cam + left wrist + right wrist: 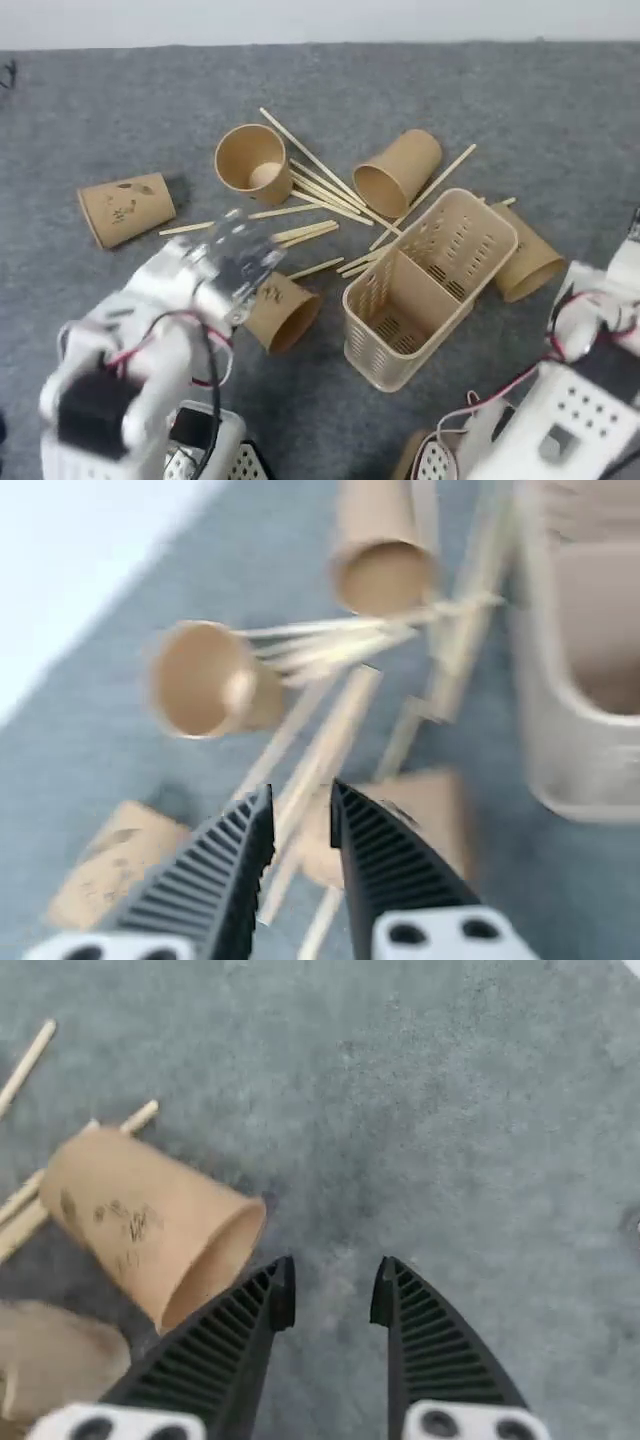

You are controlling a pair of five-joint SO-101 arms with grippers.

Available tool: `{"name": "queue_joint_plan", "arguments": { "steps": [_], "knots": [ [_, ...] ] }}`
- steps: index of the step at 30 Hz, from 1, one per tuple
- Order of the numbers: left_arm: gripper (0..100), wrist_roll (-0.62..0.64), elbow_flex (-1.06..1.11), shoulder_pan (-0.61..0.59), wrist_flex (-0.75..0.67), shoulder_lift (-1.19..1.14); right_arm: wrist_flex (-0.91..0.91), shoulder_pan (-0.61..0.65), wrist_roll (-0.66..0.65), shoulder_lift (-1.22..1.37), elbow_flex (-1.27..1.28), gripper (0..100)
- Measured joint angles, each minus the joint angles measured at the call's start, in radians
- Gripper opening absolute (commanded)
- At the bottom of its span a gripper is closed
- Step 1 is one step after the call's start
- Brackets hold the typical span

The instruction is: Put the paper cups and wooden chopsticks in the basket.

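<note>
The beige slotted basket (375, 300) has two compartments and stands right of centre. Several paper cups lie around it: one with its mouth up (252, 162), one on its side behind the basket (398, 172), one far left (125, 208), one against the basket's right side (527, 262), and one (283, 312) just under my left gripper (240, 248). Wooden chopsticks (320, 190) are scattered between the cups. My left gripper (300, 800) hovers narrowly open over a cup (420, 815) and chopsticks (320, 750). My right gripper (335, 1280) is open above the carpet, beside a lying cup (150, 1225).
Everything rests on a grey carpet (480, 90). The right arm (600, 340) sits at the lower right, close to the basket's right side. A blurred beige shape (50, 1360) lies near the right gripper. Two chopstick ends (120, 1120) stick out behind that cup.
</note>
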State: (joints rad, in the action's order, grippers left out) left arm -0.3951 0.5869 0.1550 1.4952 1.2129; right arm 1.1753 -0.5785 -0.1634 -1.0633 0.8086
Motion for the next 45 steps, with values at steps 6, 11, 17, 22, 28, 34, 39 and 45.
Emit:
{"name": "queue_joint_plan", "arguments": {
  "steps": [6,11,17,22,28,34,39,45],
  "knots": [
    [9,0.000,0.358,-0.190,-0.198,0.338,-0.150,0.054,0.133,0.210,0.014,14.4],
    [9,0.000,0.519,-0.255,-0.253,0.585,-0.249,0.127,0.192,0.374,0.015,14.4],
    [9,0.000,0.519,-0.256,-0.255,0.549,-0.265,0.150,0.238,0.483,0.015,14.4],
    [9,0.000,0.519,-0.256,-0.276,0.529,-0.265,0.157,0.273,0.508,0.015,14.4],
    [9,0.000,0.519,-0.256,-0.276,0.529,-0.384,0.213,0.290,0.508,0.087,14.4],
    [9,0.000,0.519,-0.256,-0.270,0.529,-0.548,0.239,0.290,0.508,0.172,8.4],
    [9,0.000,0.519,-0.256,-0.264,0.529,-0.614,0.241,0.290,0.508,0.184,2.8],
    [9,0.000,0.519,-0.265,-0.259,0.529,-0.628,0.241,0.290,0.508,0.193,0.8]
  ]
}}
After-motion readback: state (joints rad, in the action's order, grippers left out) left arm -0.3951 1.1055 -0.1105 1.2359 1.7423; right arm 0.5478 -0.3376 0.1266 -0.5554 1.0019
